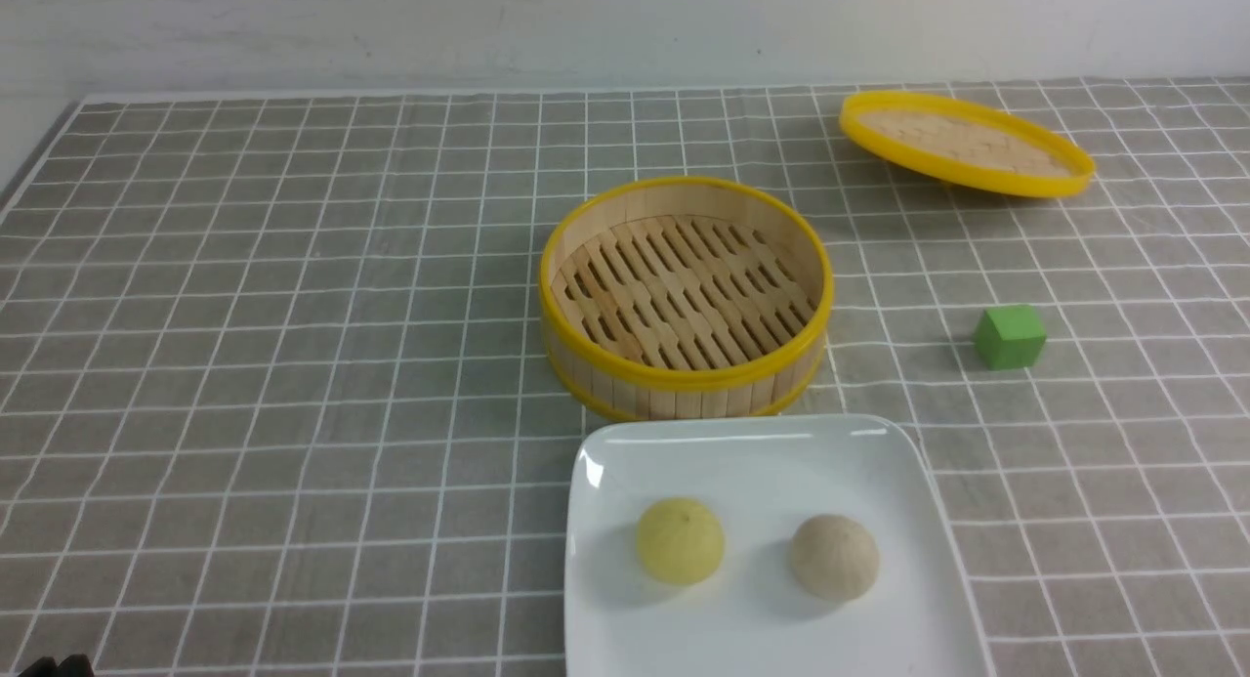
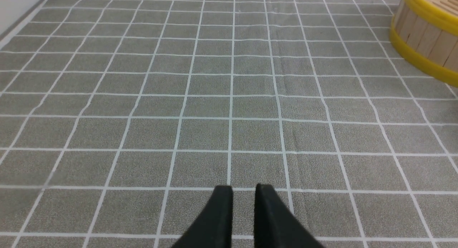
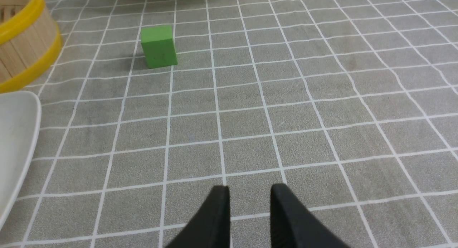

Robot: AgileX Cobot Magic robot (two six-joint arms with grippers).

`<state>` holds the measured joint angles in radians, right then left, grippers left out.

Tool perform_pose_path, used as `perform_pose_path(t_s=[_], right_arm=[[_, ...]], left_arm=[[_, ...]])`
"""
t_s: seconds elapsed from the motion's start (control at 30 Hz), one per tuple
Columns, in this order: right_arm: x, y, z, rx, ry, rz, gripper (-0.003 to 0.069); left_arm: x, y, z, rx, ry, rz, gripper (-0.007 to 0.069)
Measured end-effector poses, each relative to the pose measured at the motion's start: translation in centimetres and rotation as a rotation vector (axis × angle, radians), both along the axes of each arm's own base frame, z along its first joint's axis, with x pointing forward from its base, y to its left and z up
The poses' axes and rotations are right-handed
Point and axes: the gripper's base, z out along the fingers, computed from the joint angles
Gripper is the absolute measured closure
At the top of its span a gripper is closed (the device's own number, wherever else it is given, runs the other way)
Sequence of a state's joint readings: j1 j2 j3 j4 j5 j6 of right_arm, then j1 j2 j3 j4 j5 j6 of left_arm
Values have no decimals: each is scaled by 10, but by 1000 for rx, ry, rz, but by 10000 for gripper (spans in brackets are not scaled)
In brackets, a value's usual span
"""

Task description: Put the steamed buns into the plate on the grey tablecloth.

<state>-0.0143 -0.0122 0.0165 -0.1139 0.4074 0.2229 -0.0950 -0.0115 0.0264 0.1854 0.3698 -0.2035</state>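
Plate (image 1: pixel 762 462) sits at near edge of grey cloth (image 1: pixel 293 364), just in front of steamer (image 1: pixel 684 296), the two rims almost touching or touching; cannot tell which. Both buns lie in the plate, side by side and apart: yellow bun (image 1: pixel 680 540) toward the robot's left, beige bun (image 1: pixel 834 557) toward its right. Each upright on its flat base, dome up.

Steamer empty, slatted floor bare. Lid (image 1: pixel 967 142) lies far back on the right, tilted, one edge lifted off the cloth. Green cube (image 1: pixel 1010 336) stands alone right of steamer, well apart from plate and lid.

Left gripper (image 2: pixel 243 190): seen from its wrist camera, two black fingers over bare cloth, narrow gap between them, nothing in it. Steamer wall (image 2: pixel 425 37) at frame corner, well away from the tips.

Right gripper (image 3: pixel 249 190): fingers parted a little wider than the left pair, nothing between them, over bare cloth. Cube (image 3: pixel 158 46) ahead of it, well apart; plate rim (image 3: pixel 18 140) and steamer (image 3: pixel 25 40) off to one side.

In front view neither gripper shows clearly; only a dark scrap (image 1: pixel 54 667) at the lower left corner, unidentifiable
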Motion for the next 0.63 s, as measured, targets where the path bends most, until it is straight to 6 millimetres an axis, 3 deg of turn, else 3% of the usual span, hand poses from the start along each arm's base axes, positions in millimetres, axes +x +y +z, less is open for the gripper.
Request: perform_pose_path(t_s=[0.63], right_arm=[[0, 0, 0, 0, 0, 0, 443]], left_arm=[[0, 0, 0, 0, 1, 0, 496]])
